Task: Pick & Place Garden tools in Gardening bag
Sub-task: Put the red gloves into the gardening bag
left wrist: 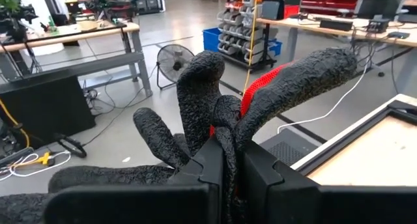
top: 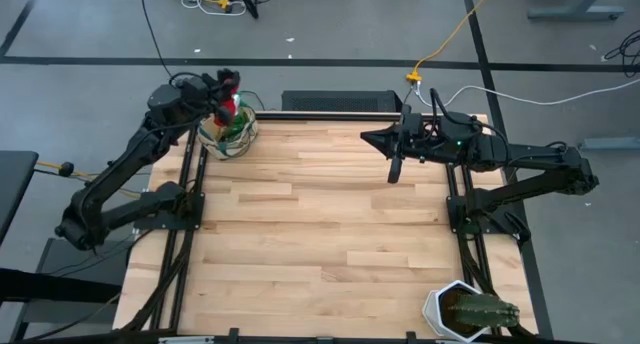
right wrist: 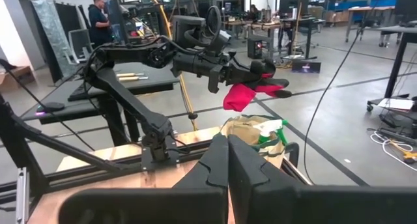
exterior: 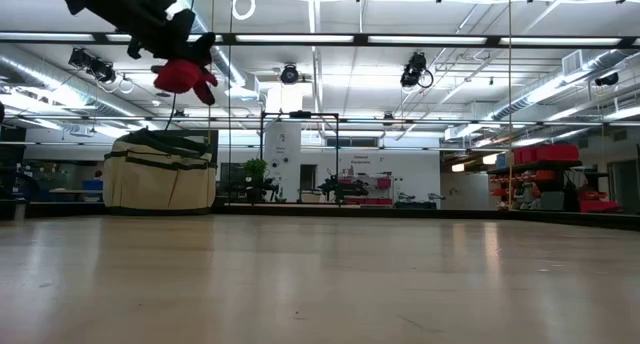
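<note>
My left gripper [top: 222, 88] is at the table's far left corner, shut on the red-and-black glove [top: 229, 105], right above the beige gardening bag [top: 238, 141]. In the low view the glove [exterior: 183, 76] hangs well above the bag [exterior: 160, 174], which stands on its base on the table. The green spray bottle [right wrist: 272, 127] sticks out of the bag's open top [right wrist: 247, 129]. My right gripper [top: 372, 139] is shut and empty, above the table's far middle. The shears and trowels do not show. My left gripper pinches the glove about its middle [left wrist: 228, 142] between its two fingers. The black rubbery glove fingers [left wrist: 199, 87] stick out past the fingertips. The red cuff [right wrist: 240, 97] hangs below. The gripper lies about level, and the glove is lifted clear above the bag.
A white pot with a green cactus [top: 470, 310] stands at the table's near right corner. The wooden tabletop [top: 320, 224] lies between the arms. A dark metal frame [top: 330, 101] runs along the table's far edge. People show in the room beyond in the right wrist view.
</note>
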You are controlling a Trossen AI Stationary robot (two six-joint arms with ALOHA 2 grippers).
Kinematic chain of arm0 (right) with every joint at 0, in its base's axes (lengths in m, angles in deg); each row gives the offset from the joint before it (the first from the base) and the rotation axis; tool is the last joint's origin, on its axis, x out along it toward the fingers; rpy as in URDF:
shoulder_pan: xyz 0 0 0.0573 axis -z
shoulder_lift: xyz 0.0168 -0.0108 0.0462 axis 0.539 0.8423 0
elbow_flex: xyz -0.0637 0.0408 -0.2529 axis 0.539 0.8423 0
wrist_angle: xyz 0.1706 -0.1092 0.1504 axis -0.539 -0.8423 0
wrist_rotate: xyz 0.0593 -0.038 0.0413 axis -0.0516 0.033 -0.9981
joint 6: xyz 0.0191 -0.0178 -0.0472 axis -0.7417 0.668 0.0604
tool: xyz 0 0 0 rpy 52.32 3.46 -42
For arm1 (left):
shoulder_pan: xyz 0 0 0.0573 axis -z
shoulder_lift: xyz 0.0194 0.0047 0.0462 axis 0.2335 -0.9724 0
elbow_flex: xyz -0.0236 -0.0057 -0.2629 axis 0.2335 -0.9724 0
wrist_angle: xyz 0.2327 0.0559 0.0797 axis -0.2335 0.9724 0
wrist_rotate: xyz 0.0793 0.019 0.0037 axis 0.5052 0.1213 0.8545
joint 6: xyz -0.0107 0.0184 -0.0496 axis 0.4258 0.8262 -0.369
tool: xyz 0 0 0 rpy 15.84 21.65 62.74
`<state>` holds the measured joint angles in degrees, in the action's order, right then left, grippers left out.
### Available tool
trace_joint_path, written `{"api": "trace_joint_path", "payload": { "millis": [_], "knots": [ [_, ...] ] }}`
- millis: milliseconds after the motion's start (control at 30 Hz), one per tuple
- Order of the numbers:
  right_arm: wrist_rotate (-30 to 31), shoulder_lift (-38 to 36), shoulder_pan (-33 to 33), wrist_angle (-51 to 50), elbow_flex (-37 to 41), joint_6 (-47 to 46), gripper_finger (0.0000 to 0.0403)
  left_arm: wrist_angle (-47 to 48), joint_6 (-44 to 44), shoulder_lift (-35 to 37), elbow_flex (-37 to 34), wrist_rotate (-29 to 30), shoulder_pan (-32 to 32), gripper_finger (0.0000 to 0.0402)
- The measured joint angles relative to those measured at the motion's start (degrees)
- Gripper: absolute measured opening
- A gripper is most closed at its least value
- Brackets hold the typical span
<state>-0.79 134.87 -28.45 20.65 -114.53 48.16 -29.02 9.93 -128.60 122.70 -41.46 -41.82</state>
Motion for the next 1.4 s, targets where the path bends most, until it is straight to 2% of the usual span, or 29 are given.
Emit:
{"api": "trace_joint_path", "payload": {
  "millis": [267, 667, 1167, 1400],
  "knots": [
    [0.00, 0.00, -0.01, 0.00, 0.00, -0.02, 0.0001, -0.48, 1.13, -6.13, 0.00, 3.36, 0.02, 0.0029],
    [-0.01, 0.00, -0.01, -0.44, 0.00, -0.18, 0.0001, 4.14, 6.29, -8.28, 0.00, 16.04, 0.00, 0.0029],
    [-0.46, 0.02, -0.01, -0.87, 0.00, 0.76, 0.0001, 6.22, 10.54, -8.28, 0.00, 16.42, 0.00, 0.0029],
    [-0.48, 0.02, -0.02, -0.87, 0.00, 0.76, 0.0001, 2.46, 12.33, -8.25, 0.00, 16.52, 0.01, 0.0030]
  ]
}}
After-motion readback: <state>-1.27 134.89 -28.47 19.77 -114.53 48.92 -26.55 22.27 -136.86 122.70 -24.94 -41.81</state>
